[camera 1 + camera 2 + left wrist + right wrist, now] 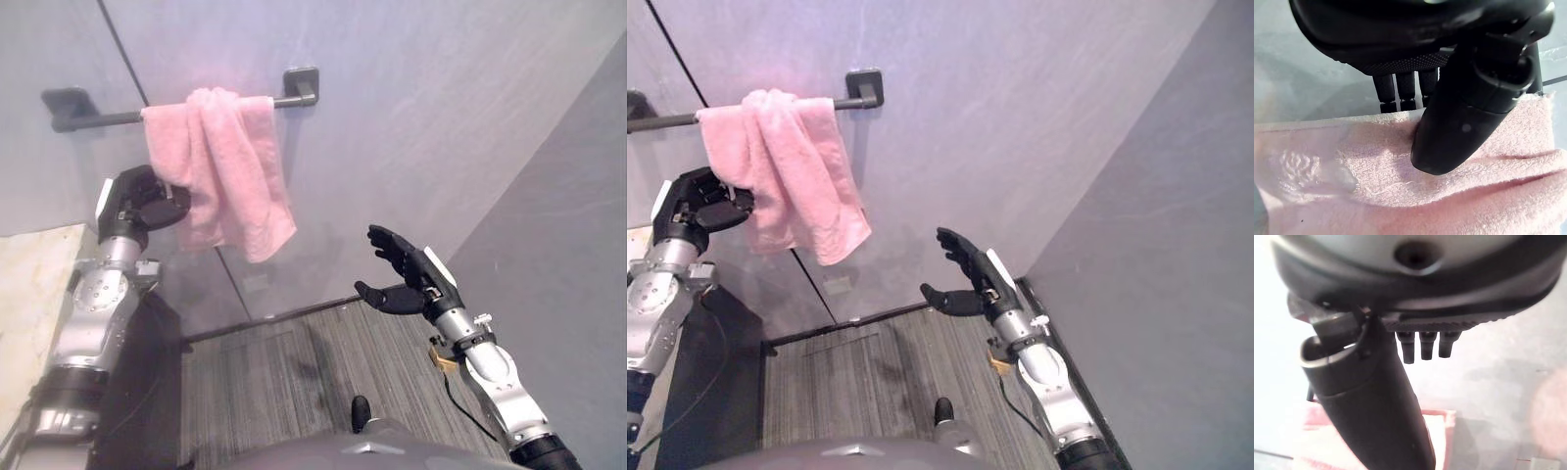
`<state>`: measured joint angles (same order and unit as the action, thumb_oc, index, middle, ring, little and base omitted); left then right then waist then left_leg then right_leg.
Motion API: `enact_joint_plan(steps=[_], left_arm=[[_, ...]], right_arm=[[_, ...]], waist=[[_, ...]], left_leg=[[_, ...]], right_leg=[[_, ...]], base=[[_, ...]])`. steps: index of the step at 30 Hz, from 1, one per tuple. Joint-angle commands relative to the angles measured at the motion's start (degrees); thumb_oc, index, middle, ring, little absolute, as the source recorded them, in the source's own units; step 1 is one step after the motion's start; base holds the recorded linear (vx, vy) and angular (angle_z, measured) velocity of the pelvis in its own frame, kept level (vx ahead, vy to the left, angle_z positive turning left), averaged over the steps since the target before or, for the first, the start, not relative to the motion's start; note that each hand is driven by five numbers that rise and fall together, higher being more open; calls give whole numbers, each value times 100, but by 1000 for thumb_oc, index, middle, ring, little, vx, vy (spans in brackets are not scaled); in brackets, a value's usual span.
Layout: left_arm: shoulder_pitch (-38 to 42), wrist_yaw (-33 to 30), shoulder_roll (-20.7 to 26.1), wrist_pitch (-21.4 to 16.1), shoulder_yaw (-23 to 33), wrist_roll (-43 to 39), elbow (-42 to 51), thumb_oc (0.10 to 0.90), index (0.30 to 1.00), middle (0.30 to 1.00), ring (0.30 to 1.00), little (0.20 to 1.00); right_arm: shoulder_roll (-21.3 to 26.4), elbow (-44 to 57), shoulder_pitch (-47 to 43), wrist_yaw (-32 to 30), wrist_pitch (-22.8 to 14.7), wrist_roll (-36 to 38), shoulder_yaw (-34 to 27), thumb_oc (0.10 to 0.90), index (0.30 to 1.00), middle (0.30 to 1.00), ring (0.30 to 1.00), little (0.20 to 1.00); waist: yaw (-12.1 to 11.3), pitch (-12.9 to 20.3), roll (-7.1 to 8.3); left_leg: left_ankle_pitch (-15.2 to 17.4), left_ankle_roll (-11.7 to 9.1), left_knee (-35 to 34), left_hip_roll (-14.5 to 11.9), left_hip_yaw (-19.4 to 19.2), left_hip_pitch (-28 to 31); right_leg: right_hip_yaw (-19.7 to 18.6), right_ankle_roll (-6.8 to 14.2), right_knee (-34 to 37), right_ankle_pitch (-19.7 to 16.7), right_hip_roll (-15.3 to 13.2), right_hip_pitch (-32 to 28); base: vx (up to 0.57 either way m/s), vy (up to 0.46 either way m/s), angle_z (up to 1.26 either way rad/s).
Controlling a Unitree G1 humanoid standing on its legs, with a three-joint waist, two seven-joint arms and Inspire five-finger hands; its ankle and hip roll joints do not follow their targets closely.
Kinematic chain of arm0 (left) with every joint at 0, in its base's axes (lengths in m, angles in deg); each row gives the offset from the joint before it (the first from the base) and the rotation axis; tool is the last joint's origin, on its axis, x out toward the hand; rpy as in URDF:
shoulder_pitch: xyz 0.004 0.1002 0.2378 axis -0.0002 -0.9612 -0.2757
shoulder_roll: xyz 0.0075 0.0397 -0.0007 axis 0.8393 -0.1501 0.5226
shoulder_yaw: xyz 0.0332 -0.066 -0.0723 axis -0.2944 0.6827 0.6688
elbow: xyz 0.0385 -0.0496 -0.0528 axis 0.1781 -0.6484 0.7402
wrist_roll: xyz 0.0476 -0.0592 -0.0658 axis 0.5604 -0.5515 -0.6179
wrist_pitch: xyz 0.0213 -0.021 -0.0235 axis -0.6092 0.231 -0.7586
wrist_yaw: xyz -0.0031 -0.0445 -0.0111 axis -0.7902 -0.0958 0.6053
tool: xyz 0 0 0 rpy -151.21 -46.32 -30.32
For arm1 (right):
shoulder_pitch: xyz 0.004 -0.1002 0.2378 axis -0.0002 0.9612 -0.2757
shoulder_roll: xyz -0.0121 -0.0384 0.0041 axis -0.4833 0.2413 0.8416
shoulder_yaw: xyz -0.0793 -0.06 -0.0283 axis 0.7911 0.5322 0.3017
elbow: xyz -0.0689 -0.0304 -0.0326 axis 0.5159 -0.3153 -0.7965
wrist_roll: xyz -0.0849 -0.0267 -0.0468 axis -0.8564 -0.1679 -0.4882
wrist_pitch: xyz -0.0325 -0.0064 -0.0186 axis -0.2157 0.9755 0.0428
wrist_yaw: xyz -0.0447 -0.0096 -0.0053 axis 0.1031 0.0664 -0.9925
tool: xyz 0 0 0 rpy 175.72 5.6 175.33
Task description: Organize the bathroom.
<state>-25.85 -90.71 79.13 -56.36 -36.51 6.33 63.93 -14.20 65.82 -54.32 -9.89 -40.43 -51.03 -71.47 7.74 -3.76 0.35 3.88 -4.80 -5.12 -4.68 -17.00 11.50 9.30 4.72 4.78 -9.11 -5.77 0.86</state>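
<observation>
A pink towel [230, 166] hangs bunched over a dark towel bar [98, 119] fixed to the grey wall. My left hand [137, 201] is raised at the towel's lower left edge. In the left wrist view its thumb [1464, 112] presses the pink cloth [1498, 196] against the fingers behind, so it pinches the towel. My right hand [407, 269] hovers lower and to the right of the towel, apart from it, with fingers spread and straight. In the right wrist view the right hand's thumb [1371, 401] holds nothing, and a bit of the towel [1442, 423] shows beyond it.
A pale stone counter [29, 284] over a dark cabinet stands at the left beside my left arm. A second grey wall [568, 245] closes the corner on the right. Grey striped flooring [294, 362] lies below the towel.
</observation>
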Motion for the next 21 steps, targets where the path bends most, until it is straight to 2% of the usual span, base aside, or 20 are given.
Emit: enact_joint_plan(steps=[1, 8, 21], left_arm=[[898, -117, 134, -800, 20, 272, 118, 400, 300, 300, 300, 300], [927, 17, -149, -697, -283, 545, 288, 400, 300, 300, 300, 300], [1120, 270, -197, -476, -525, 584, 316, 400, 300, 300, 300, 300]], right_arm=[[171, 624, -1144, 22, -745, 415, -188, 800, 900, 900, 900, 900], [141, 606, -1843, -304, -385, 509, 89, 800, 900, 900, 900, 900], [69, 76, -2541, -677, -44, 571, 167, 800, 900, 900, 900, 900]], waist=[[45, 165, -256], [-249, 197, -176], [-442, 215, -87]], left_leg=[[-86, 147, 66, 140, 108, -119], [-83, 122, 83, 160, 272, -147], [-69, 99, 82, 169, 390, -159]], right_leg=[[323, 799, -382, 1052, -290, -616], [465, 773, -329, 1056, -310, -711], [568, 774, -272, 1013, -350, -763]], base=[[0, 0, 0], [23, 2, 3], [30, -4, 7]])
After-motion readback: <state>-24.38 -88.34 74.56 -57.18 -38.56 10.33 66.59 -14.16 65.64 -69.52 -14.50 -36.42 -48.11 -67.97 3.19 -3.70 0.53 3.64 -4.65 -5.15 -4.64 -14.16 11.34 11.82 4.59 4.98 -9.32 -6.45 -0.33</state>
